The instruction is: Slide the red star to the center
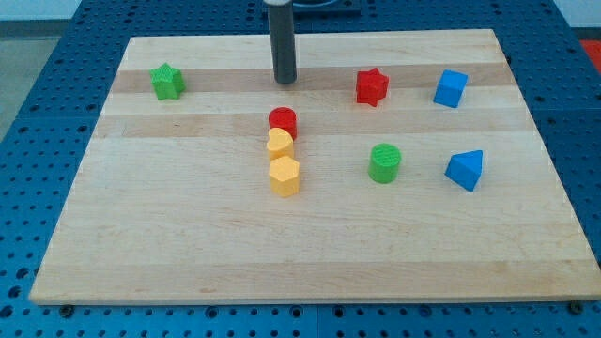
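nothing looks done yet: the red star (372,86) sits toward two o'clock on the wooden board (188,253), well apart from the middle, with the blue cube (451,88) near it at three o'clock. my tip (285,81) is a bare rod with no claw to open or close, moving near twelve o'clock, above the red cylinder (283,121), not touching the star; the whole push remains

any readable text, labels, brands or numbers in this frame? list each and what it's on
None: no word, label, brand, number or sign can be read anywhere in the camera view.
The wooden board shows only bare grain.
The blocks, including the red star, have plain coloured faces.
The rod ending in my tip, at the view's left of the red star and apart from it, carries no marking.
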